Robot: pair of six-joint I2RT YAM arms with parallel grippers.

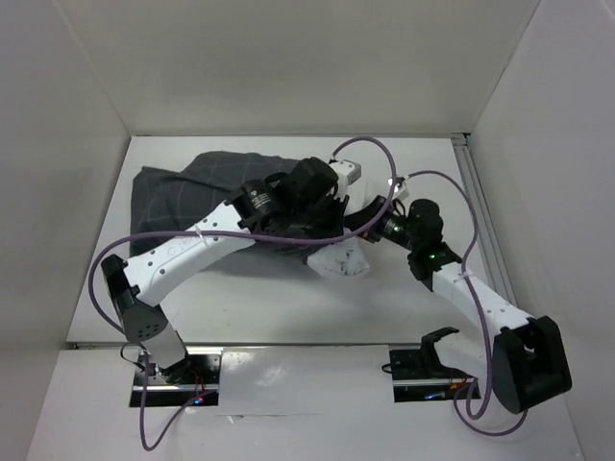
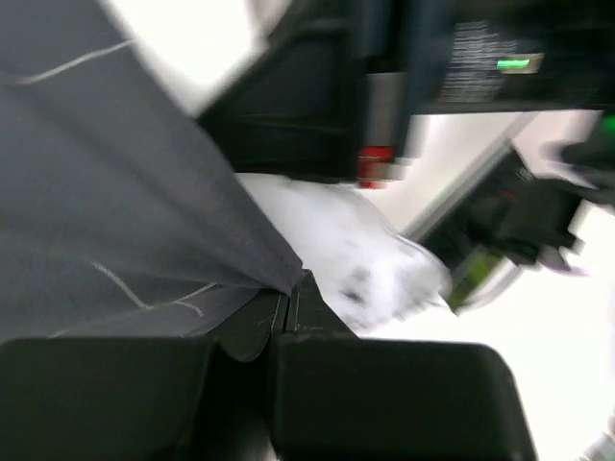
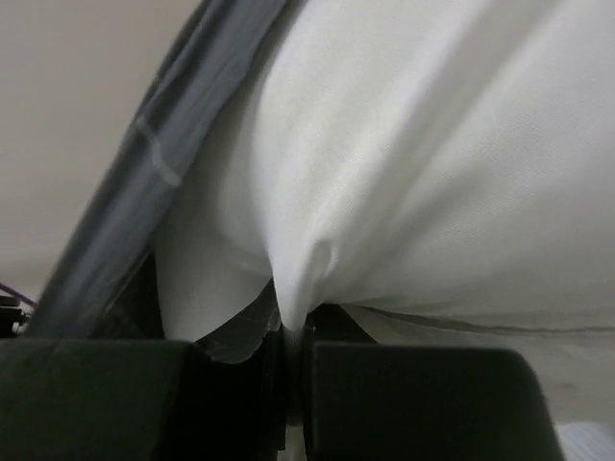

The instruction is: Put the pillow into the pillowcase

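Observation:
The dark grey pillowcase (image 1: 187, 197) with thin pale grid lines lies at the back left of the table. The white pillow (image 1: 343, 259) sticks out of its right end. My left gripper (image 1: 317, 206) is shut on the pillowcase's edge (image 2: 192, 240); the pillow end (image 2: 356, 259) shows just beyond it. My right gripper (image 1: 370, 226) is shut on a pinched fold of the pillow (image 3: 404, 173), with the pillowcase edge (image 3: 183, 134) at its left.
White walls enclose the table on the left, back and right. A metal rail (image 1: 480, 211) runs along the right edge. Purple cables (image 1: 384, 158) loop over both arms. The right arm's wrist (image 2: 500, 67) hangs close beside the left gripper.

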